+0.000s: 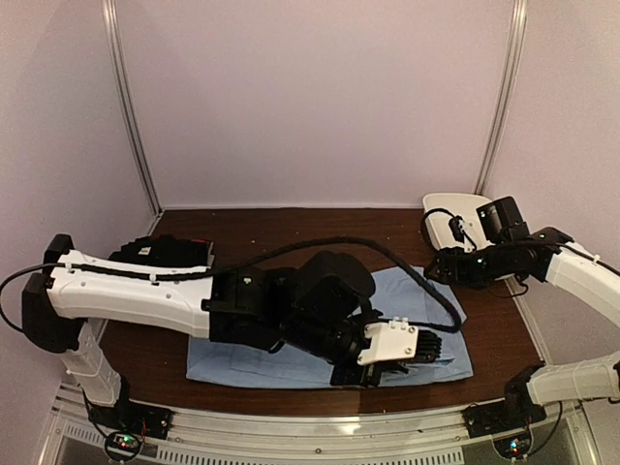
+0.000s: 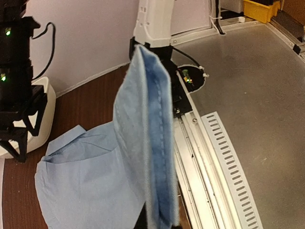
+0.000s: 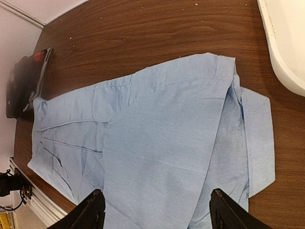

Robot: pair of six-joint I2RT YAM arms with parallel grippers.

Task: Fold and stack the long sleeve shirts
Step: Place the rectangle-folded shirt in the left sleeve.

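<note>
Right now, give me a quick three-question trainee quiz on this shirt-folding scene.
1. True or false: the left gripper is shut on an edge of the blue shirt.
2. Fill in: the black shirt lies on the table's ___ side.
3. What does the right gripper hold? A) black shirt B) white tub C) nothing
Key: 1 true; 2 left; 3 C, it is open above the blue shirt.

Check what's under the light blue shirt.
The brown table shows around the light blue shirt. The left gripper pinches a raised fold at its near edge; whatever lies beneath the spread cloth is covered.
</note>
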